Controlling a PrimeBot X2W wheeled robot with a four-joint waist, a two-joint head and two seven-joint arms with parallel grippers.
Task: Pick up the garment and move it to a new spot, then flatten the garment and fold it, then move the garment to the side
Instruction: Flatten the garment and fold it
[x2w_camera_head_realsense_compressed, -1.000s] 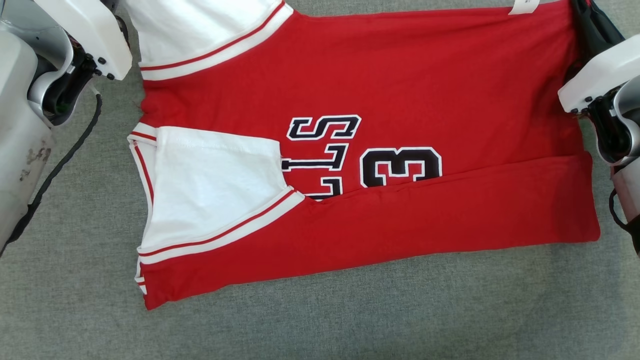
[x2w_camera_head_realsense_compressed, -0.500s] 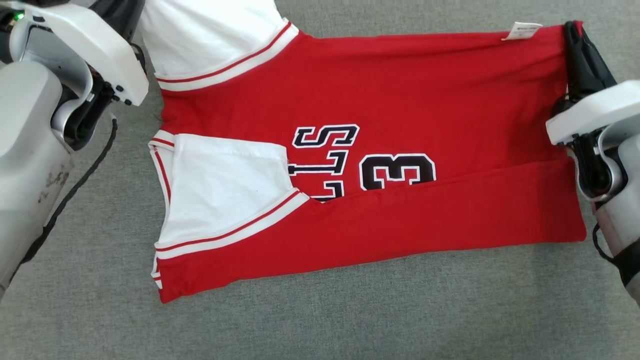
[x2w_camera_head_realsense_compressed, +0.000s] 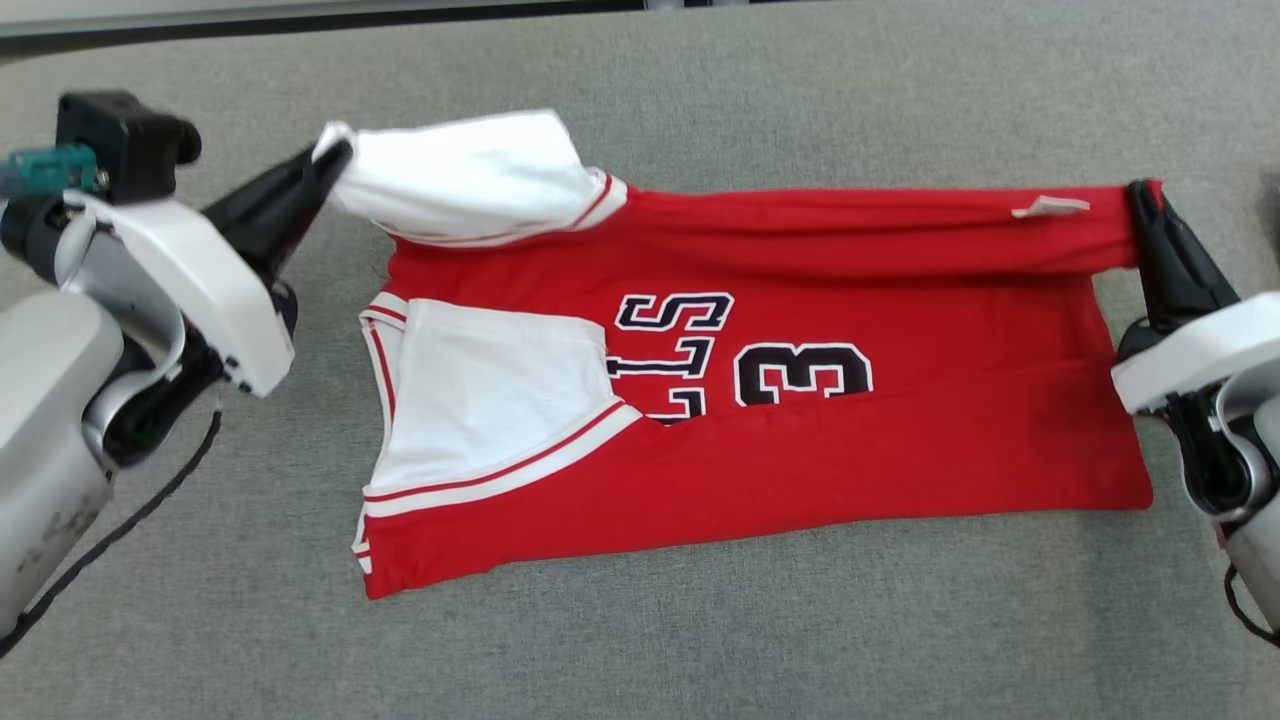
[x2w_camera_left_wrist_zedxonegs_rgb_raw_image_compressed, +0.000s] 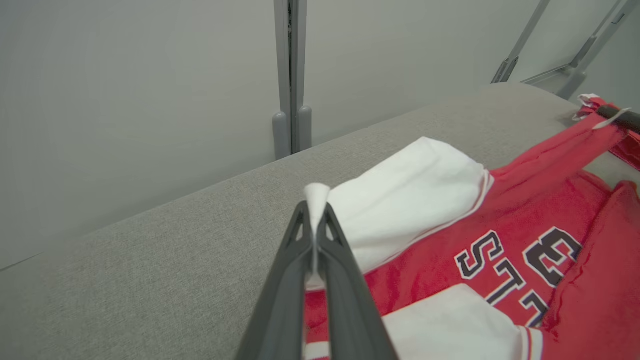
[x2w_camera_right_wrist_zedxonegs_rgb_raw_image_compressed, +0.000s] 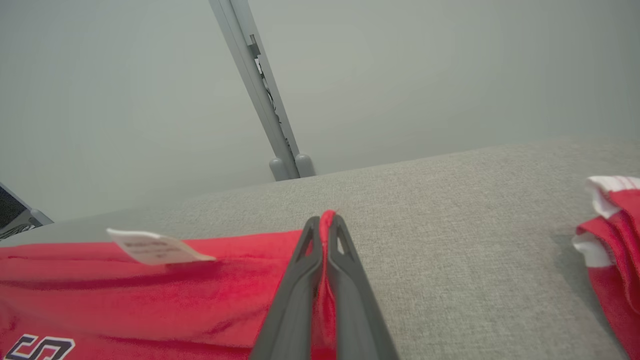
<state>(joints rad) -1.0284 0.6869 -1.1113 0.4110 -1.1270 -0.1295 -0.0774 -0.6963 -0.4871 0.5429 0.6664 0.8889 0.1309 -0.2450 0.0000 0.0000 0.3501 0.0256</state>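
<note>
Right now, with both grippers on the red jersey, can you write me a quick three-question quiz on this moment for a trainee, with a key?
1. True or false: the left gripper is shut on the tip of a white sleeve of the jersey.
2. Which part of the jersey does the right gripper pinch? A: the printed number. B: a red corner. C: the striped neckline.
3. Fill in: close to the right gripper, a small white ___ sticks out from the raised red edge.

Key: 1 true; 2 B; 3 tag.
</note>
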